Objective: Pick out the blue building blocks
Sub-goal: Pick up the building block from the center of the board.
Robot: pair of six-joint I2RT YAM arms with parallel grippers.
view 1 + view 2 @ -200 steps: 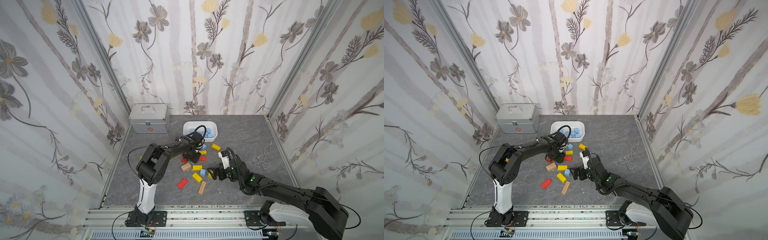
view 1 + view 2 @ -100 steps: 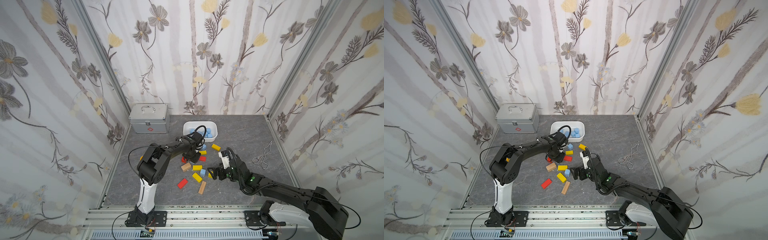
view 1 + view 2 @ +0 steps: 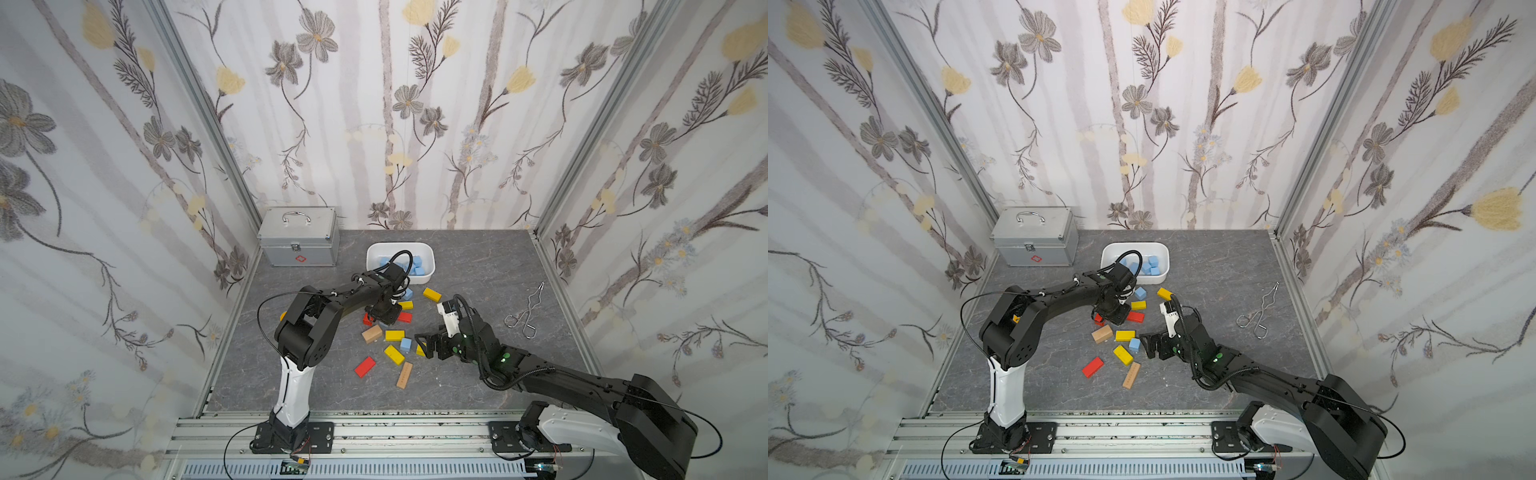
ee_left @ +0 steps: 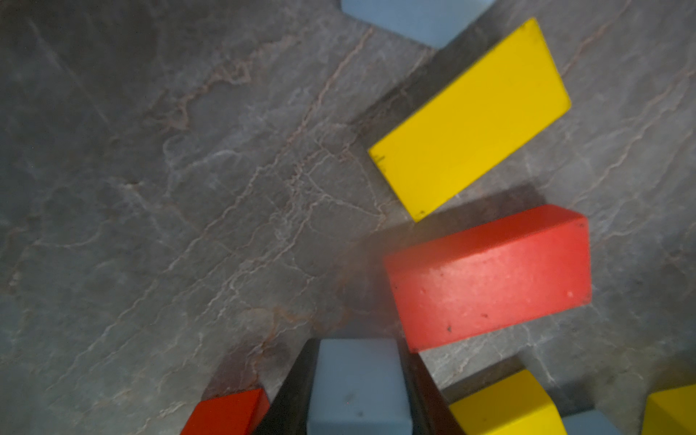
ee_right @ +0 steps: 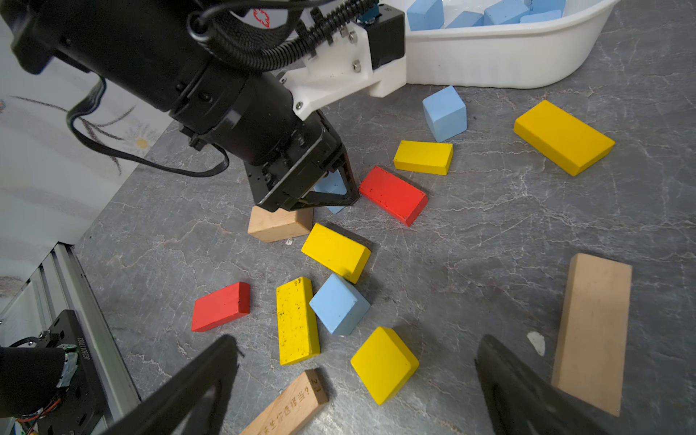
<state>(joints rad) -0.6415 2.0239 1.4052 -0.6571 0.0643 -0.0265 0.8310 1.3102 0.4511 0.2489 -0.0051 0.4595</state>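
on blue block (image 4: 357,384), left fingers (image 4: 295,391) tighter

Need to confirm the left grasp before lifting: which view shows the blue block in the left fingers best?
Left wrist: the blue block fills the gap between both fingers, up close. Right wrist shows a sliver behind the fingers. Both top views hide it under the left arm.
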